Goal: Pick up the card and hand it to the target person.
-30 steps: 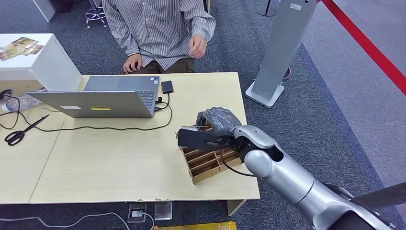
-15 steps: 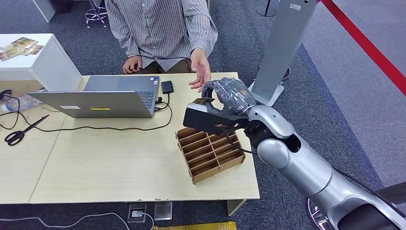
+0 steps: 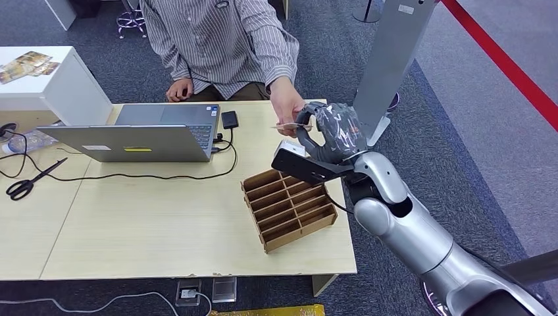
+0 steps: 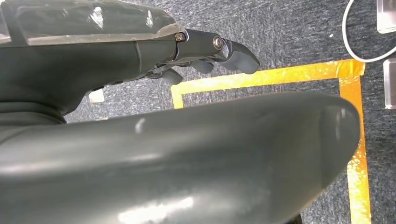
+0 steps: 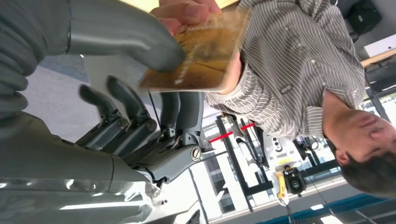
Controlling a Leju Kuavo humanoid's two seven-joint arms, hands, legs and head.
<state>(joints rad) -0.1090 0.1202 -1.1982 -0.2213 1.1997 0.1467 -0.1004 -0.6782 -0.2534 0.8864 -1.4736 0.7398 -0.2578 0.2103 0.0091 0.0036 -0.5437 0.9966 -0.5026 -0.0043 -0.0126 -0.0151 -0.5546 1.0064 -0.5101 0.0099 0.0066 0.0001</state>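
Nearest the camera, low in the head view, the right arm rises from the lower right corner across the table (image 3: 164,224) edge, past the wooden divider tray (image 3: 289,207) at centre frame. Beyond it, just right of centre and above the tray, the right hand (image 3: 329,135) stands open at the card (image 3: 293,126), which the person holds off the table, its thumb and fingers (image 5: 126,42) apart. The card lies roughly flat, its far end pointing toward frame left and up, away from the robot. That end already meets the person's hand (image 3: 287,105), whose fingertips close on it in the right wrist view. The right hand has already opened for the handover. The left hand (image 4: 201,51) hangs over the floor, fingers extended and holding nothing.
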